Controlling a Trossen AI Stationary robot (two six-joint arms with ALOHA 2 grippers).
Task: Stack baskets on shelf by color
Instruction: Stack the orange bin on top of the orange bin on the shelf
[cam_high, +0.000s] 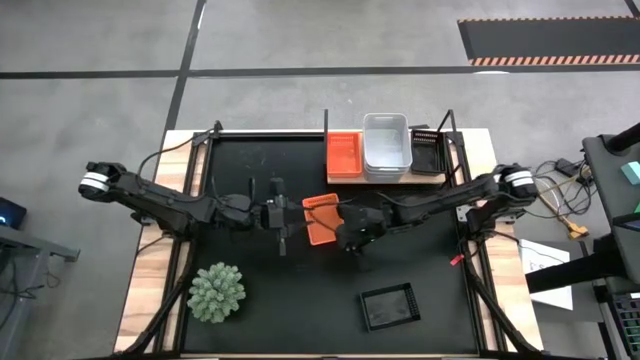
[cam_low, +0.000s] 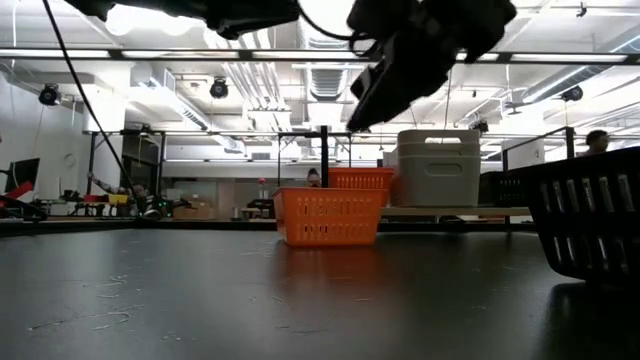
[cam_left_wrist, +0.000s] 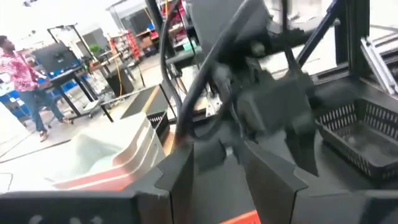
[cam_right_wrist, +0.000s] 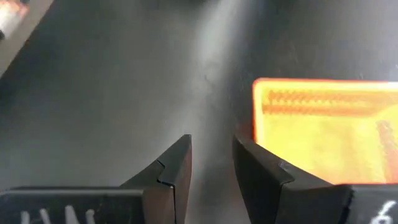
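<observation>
Black basket (cam_low: 590, 225) sits nearest; orange basket (cam_high: 321, 218) lies open-top up, long axis toward shelf (cam_high: 385, 178), both grippers' fingers slightly parted, empty.

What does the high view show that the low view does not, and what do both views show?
Only the high view shows the green plant and the left hand and right hand on either side of the loose orange basket. Only the low view shows the room behind the table, with its ceiling lights. Both show that orange basket, the white basket on the shelf, and a black basket nearer the front.
</observation>
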